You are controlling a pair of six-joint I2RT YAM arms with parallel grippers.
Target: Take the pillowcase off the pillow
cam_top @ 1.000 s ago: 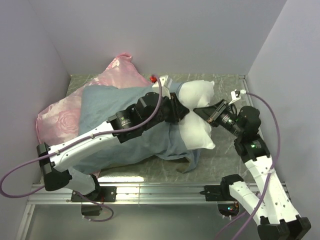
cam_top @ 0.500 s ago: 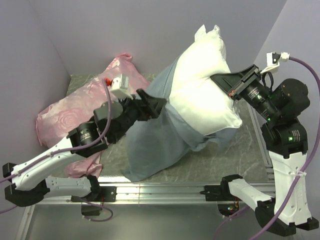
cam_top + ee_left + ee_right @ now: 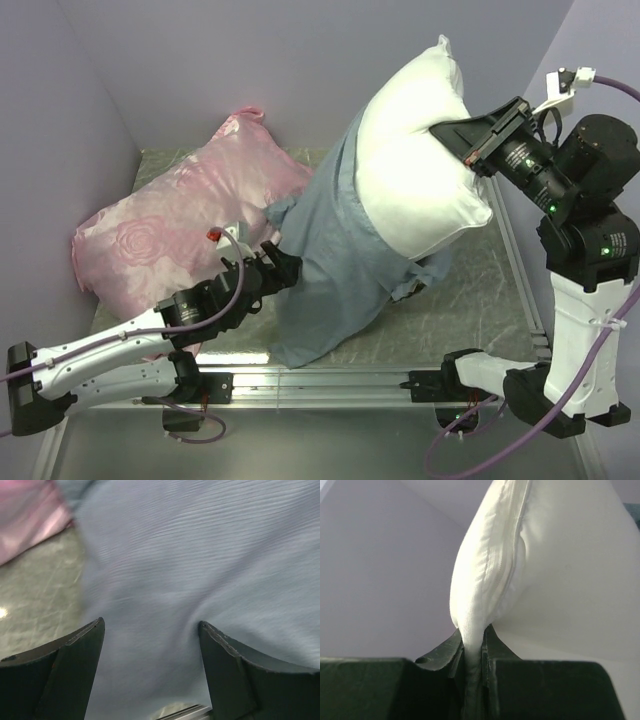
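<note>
- pillowcase (image 3: pixel 335 270): blue-grey cloth; hangs from the lower part of the pillow (image 3: pixel 415 170) down to the counter (image 3: pixel 470 300); mouth bunched around the pillow's middle; bottom end reaches the counter near the front edge.
- pillow: white, plump; lifted in the air on the right side, one corner pointing up; upper half is bare, lower half sits inside the pillowcase.
- R claw (image 3: pixel 452 135): clamped tight on the pillow's seamed edge; wrist view shows the white seam pinched between both fingers w/ no gap.
- L claw (image 3: pixel 285 270): low, at the left edge of the pillowcase; fingers (image 3: pixel 70 670) spread wide, gripping nothing; in wrist view the blue-grey cloth fills the space between & beyond them; touching or not, cannot tell.
- pink rose-patterned pillow (image 3: pixel 170 230): lies flat on the counter at back-left, beside the pillowcase.
</note>
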